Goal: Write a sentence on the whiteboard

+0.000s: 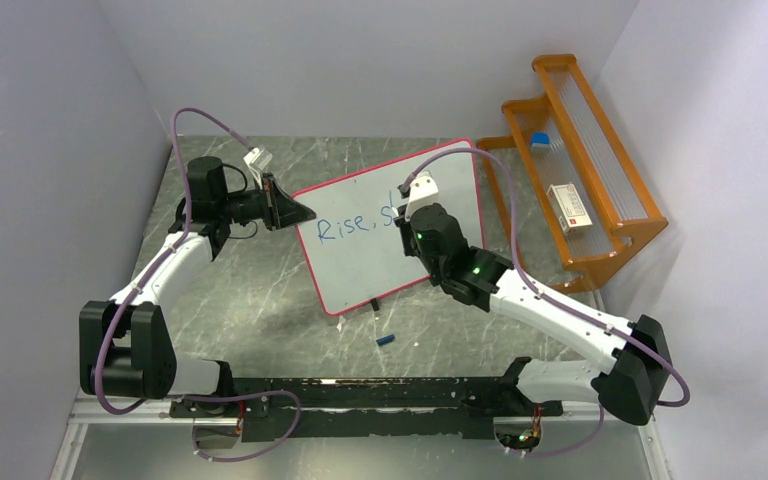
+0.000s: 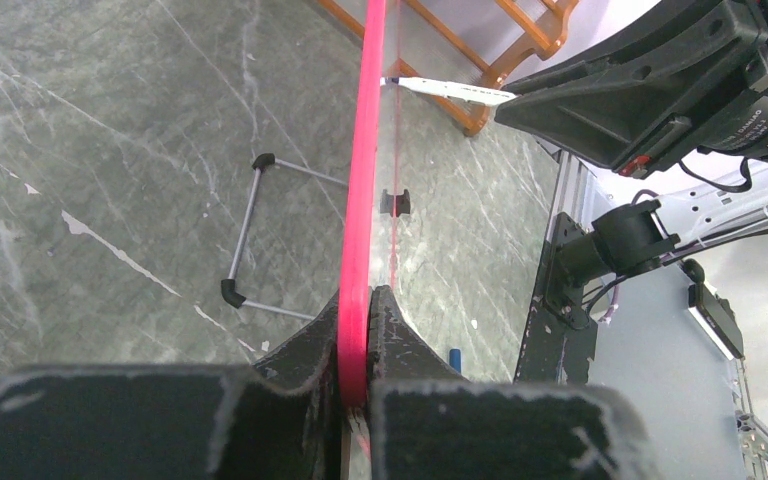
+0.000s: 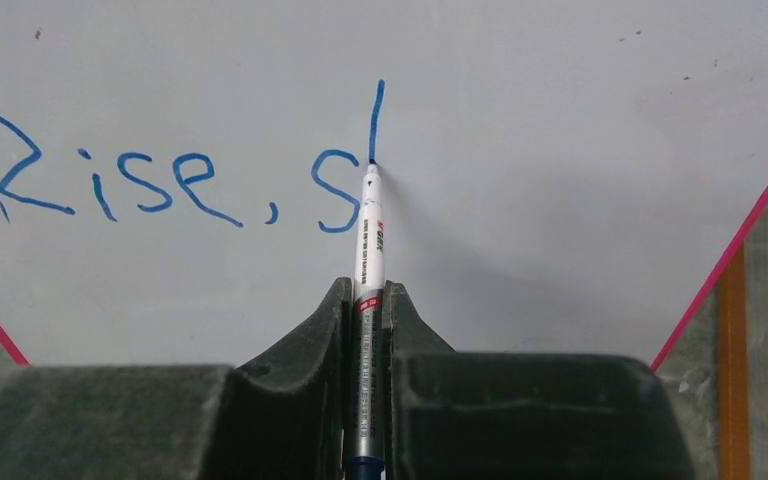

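Whiteboard (image 1: 360, 265) stands tilted mid counter (image 1: 250, 300), my left jaws clamped on its pink left edge, wire stand (image 2: 244, 232) behind it. Right jaws shut tight on the marker (image 3: 368, 260), tip touching the board at the foot of a lone upright stroke. The sentence (image 3: 150, 185) reads "Rise, s" plus that stroke. From above my right arm covers the board's right half. Blue cap (image 1: 387, 341) lies on the counter just in front; orange rack (image 1: 600, 215) with a white box (image 1: 569, 207) by the right wall
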Tool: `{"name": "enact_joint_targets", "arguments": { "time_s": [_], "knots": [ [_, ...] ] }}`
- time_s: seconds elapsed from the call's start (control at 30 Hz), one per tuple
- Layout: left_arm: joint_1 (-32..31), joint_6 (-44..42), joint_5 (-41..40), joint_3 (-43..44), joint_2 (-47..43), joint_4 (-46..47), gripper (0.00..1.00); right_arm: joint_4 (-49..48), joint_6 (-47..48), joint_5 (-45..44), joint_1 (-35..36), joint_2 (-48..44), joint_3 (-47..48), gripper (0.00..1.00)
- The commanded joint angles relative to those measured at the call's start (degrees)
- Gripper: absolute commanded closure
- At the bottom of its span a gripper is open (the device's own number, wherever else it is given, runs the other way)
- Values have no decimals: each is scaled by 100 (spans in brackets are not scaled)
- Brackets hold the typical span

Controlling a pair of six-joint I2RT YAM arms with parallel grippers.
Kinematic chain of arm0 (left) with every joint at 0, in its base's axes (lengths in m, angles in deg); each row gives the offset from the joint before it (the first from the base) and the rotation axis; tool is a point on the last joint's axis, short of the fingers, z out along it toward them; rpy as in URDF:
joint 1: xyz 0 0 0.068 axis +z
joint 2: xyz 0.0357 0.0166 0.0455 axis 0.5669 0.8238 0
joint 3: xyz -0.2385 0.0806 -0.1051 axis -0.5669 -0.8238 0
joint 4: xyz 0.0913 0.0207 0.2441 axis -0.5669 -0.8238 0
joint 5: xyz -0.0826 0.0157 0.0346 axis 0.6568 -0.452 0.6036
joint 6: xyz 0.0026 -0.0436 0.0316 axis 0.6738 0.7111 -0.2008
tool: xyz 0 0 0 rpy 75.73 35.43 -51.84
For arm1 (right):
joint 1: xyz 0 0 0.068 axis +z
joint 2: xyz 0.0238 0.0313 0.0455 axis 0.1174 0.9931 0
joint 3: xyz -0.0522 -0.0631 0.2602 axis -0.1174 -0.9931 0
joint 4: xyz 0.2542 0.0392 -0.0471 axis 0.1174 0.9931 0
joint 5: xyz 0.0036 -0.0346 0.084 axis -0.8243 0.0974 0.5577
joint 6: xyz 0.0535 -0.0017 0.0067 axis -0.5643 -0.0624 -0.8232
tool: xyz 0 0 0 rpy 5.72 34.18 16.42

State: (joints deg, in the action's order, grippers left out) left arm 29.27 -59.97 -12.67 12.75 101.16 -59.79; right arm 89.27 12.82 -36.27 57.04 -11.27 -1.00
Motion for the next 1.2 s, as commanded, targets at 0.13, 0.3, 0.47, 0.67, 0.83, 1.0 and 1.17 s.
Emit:
{"name": "enact_joint_targets", "arguments": {
  "time_s": [0.13,0.3,0.47,0.67,0.83,1.0,1.17],
  "knots": [
    [-160,-620,-398,-78,196,-550,95,284,-183,137,-32,-151,-202,100],
    [-160,-619,-403,-77,200,-550,95,356,-218,173,-30,-201,-244,100],
    [-160,-622,-411,-77,200,-549,95,409,-251,250,-27,-215,-299,100],
    [-160,-618,-418,-77,200,-558,95,443,-300,260,-29,-258,-384,100],
    [-160,-619,-405,-77,200,-550,95,420,-332,254,-26,-302,-448,100],
    [-160,-624,-417,-78,199,-558,95,296,-299,257,-21,-420,-466,100],
    [-160,-627,-425,-77,200,-558,95,-136,-228,107,-10,-660,-609,100]
  ]
}}
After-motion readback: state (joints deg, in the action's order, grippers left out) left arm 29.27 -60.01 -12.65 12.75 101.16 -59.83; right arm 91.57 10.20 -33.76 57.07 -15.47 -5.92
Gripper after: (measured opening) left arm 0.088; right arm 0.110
